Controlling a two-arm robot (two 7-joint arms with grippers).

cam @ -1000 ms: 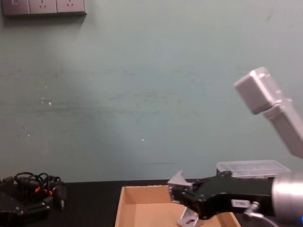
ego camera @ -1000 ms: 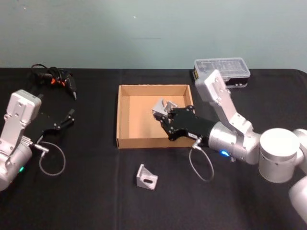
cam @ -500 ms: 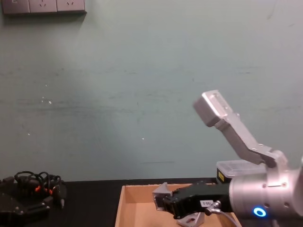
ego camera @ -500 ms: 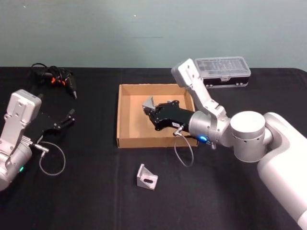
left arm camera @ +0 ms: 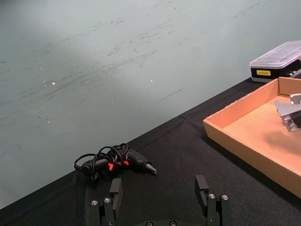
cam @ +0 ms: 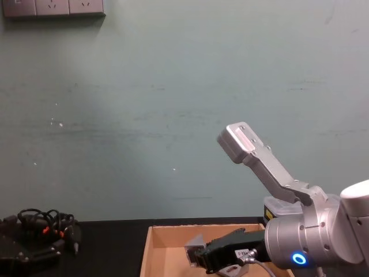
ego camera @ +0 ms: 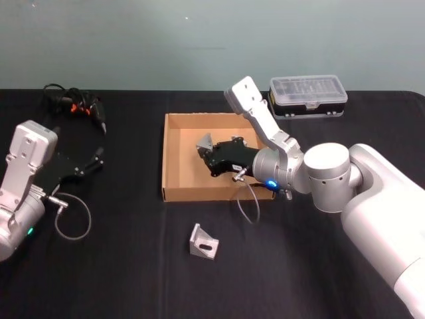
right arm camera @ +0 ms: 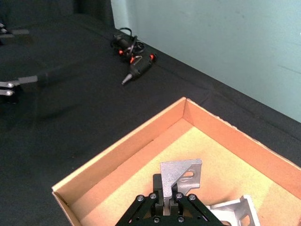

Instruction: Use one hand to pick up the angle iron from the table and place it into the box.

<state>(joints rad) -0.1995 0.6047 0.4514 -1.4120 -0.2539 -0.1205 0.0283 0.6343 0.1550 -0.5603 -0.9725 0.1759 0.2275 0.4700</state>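
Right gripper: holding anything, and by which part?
Yes. The right gripper is shut on an angle iron, pinching one flange by its edge, over the box. The left gripper is open and holds nothing.

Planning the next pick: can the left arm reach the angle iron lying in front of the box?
Probably yes: the left gripper is open, with only table between it and the angle iron.

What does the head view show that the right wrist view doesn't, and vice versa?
Head alone: an angle iron loose on the table before the box, the clear-lidded case. Wrist alone: another angle iron lying on the box floor. Both: right gripper shut on a third angle iron over the box. Left gripper parked at left.
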